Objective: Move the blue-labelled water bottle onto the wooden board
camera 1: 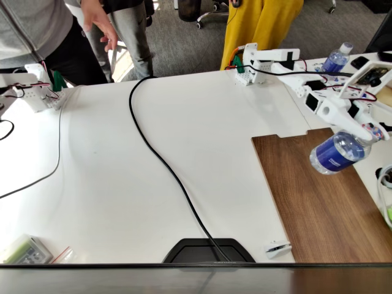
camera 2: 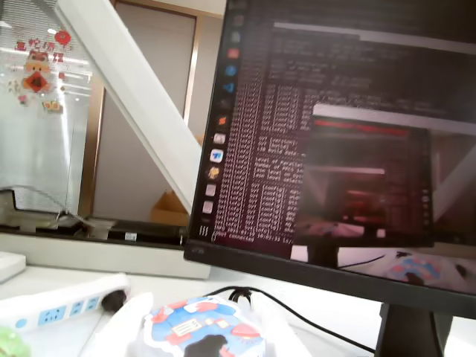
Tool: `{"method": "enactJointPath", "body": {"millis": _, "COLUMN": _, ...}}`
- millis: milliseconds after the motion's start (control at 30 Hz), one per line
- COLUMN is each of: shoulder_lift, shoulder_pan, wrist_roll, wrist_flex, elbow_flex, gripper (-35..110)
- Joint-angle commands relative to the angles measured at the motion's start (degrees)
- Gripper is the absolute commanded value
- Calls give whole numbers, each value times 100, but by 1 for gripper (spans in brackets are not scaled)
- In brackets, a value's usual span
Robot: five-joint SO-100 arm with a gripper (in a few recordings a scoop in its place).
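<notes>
The blue-labelled water bottle (camera 1: 335,153) hangs tilted in the air over the far right part of the wooden board (camera 1: 318,202), base pointing down and to the left. My white gripper (camera 1: 369,131) is shut on its neck, just under the pinkish-blue cap. In the wrist view the cap (camera 2: 197,327) fills the bottom centre, with a white finger (camera 2: 123,331) beside it. From the fixed view I cannot tell whether the bottle's base touches the board.
A black cable (camera 1: 165,165) crosses the white table to a black base (camera 1: 208,251) at the front edge. Another bottle with a white cap (camera 1: 336,59) stands at the back right. A person stands behind the table's left. A power strip (camera 2: 59,309) lies beyond the gripper.
</notes>
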Motion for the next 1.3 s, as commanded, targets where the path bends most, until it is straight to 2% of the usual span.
{"method": "enactJointPath", "body": {"millis": 0, "shoulder_lift": 26, "shoulder_pan": -149, "wrist_roll": -281, "wrist_flex": -343, "elbow_flex": -343, "gripper": 0}}
{"method": "enactJointPath", "body": {"millis": 400, "shoulder_lift": -721, "shoulder_pan": -141, "wrist_roll": -659, "wrist_flex": -1081, "elbow_flex": -343, "gripper": 0}}
{"method": "enactJointPath", "body": {"millis": 700, "shoulder_lift": -958, "shoulder_pan": -79, "wrist_roll": -527, "wrist_flex": -2312, "elbow_flex": -343, "gripper": 0}}
{"method": "enactJointPath", "body": {"millis": 1267, "shoulder_lift": -1477, "shoulder_pan": 141, "wrist_roll": -976, "wrist_flex": -3067, "elbow_flex": -352, "gripper": 0}}
